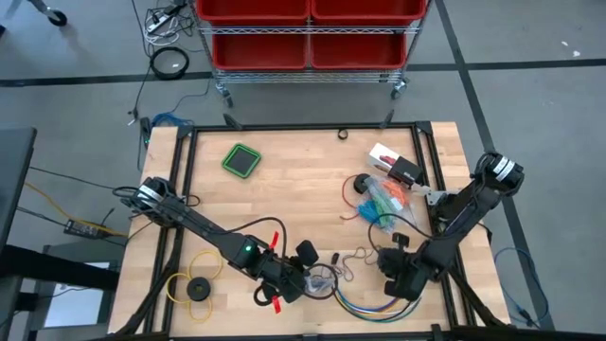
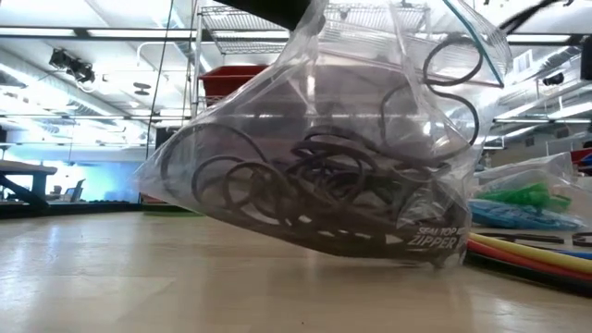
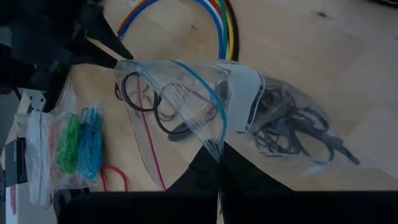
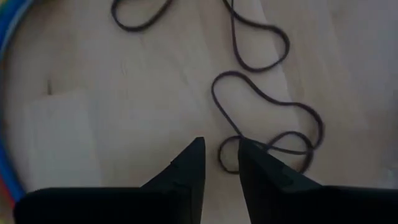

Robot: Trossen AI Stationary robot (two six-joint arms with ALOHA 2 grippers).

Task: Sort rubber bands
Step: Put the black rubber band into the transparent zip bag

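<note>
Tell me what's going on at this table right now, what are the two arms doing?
The robot is sorting rubber bands. The left gripper is shut on the edge of a clear zip bag holding dark rubber bands, near the table's front edge. The right gripper is down at the table over loose dark bands, its fingers slightly apart with a band at the tips; nothing is clearly gripped. Another bag of green and blue bands lies nearby.
</note>
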